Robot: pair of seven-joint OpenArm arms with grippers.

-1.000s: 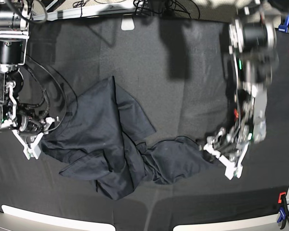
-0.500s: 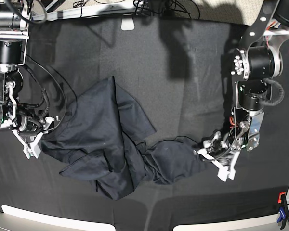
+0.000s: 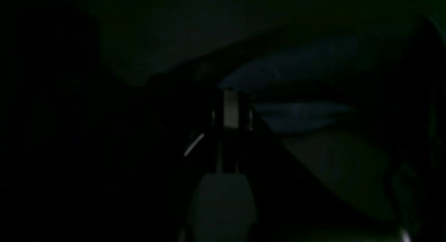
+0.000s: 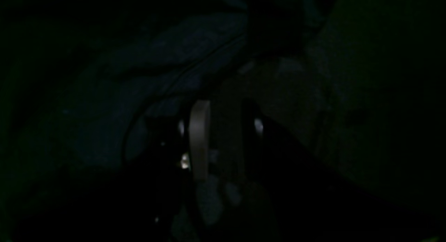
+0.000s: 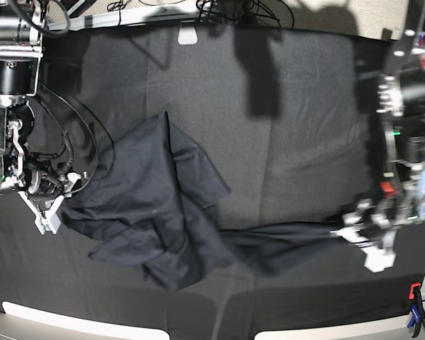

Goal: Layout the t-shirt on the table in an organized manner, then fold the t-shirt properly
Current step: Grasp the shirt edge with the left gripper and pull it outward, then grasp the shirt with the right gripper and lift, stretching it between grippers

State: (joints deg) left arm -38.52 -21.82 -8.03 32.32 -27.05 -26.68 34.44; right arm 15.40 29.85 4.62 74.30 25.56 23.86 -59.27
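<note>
**Spreading the shirt: one corner pulled out, the bulk not yet flat**

Stretching across the wide surface [image 5: 269, 106] of matte black creased cloth, the dark navy-grey short-sleeved cotton t-shirt [image 5: 156, 212] lies in a crumpled heap left of centre in the base view, with one long tongue of fabric drawn out toward that view's right. By my reading this is the laying-out step, not the folding: the garment is bunched and overlapped, and no sleeve or collar can be told apart.

The left hand [image 5: 365, 241], at the base view's right, is clenched on the far end of that drawn-out strip of the t-shirt; its wrist view is too dark to add more than pale fabric just beyond closed fingers. The right hand [image 5: 48, 205], at the base view's left, hovers over the heap's edge with its white fingers part open, clear of the cloth; its wrist view is also very dark.

The next move probably calls for holding both ends and drawing them apart, lifting slightly so the folds fall open.

Open room lies mainly on the far half of the surface. The left hand is near the right edge, where a blue and red clamp [image 5: 414, 304] stands, so little travel remains that way.
</note>
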